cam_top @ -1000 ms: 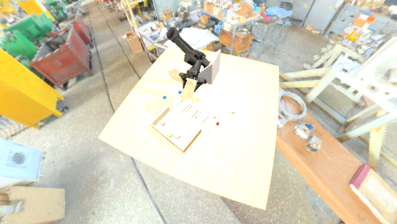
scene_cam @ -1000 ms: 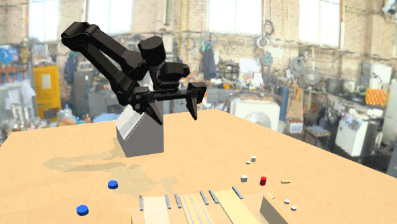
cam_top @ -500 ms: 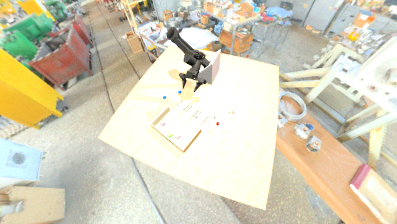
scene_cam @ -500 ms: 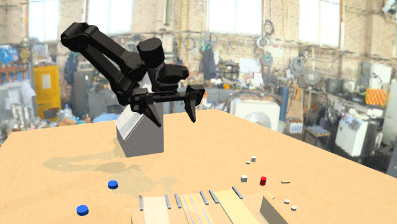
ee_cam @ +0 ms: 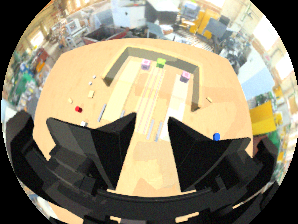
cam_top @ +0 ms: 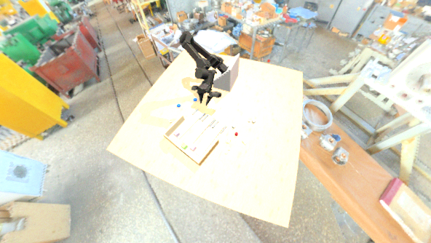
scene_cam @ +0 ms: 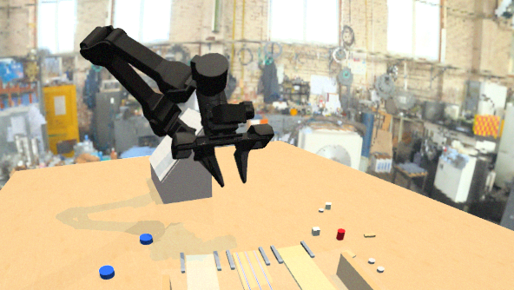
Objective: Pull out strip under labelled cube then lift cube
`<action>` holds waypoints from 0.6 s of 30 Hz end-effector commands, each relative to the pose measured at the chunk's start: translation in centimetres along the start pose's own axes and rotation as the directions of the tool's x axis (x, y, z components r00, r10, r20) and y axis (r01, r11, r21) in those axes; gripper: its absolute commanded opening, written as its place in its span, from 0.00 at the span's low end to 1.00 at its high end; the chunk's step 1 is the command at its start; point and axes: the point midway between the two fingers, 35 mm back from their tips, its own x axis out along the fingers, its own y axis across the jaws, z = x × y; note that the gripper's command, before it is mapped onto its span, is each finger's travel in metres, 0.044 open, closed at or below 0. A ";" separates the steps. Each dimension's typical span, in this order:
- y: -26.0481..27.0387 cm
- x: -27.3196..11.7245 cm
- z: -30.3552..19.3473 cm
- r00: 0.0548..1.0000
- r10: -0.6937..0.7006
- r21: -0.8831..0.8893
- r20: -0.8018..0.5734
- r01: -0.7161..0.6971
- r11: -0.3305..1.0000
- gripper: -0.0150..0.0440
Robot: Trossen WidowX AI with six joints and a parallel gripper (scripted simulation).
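Note:
My gripper [cam_top: 204,104] [scene_cam: 233,184] [ee_cam: 152,117] is partly open and empty, pointing down above the table behind the near ends of the strips. Three strips lie side by side: a pale yellow one [scene_cam: 304,266] [ee_cam: 122,95], a striped one [scene_cam: 253,270] [ee_cam: 150,97] and a white one [scene_cam: 201,270] [ee_cam: 177,102]. At their far ends sit a pink cube [ee_cam: 145,64] by the yellow strip, a green cube [cam_top: 184,146] [ee_cam: 161,62] by the striped strip, and another pink cube [cam_top: 177,134] [ee_cam: 185,76] on the white strip. Any label is too small to read.
A low wall [scene_cam: 355,274] [ee_cam: 195,90] surrounds the cubes' end on three sides. Grey bars [scene_cam: 307,248] flank the strips' near ends. Blue discs [cam_top: 178,105] [scene_cam: 107,272], a red cylinder [cam_top: 236,134] [scene_cam: 340,234] and small pale pieces lie outside. A grey wedge block [scene_cam: 188,182] stands behind the gripper.

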 end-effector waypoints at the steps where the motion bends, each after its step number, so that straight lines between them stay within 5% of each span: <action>1: -2.1 4.1 -1.1 0.955 -0.017 0.077 -0.295 0.042 0.996 0.40; 4: -3.9 5.6 -2.1 0.895 -0.028 0.110 -0.445 0.086 0.990 0.26; 9: -6.9 6.8 -3.5 0.778 -0.039 0.140 -0.627 0.162 0.977 0.25; 18: -7.3 6.9 -3.8 0.759 -0.040 0.143 -0.650 0.174 0.974 0.25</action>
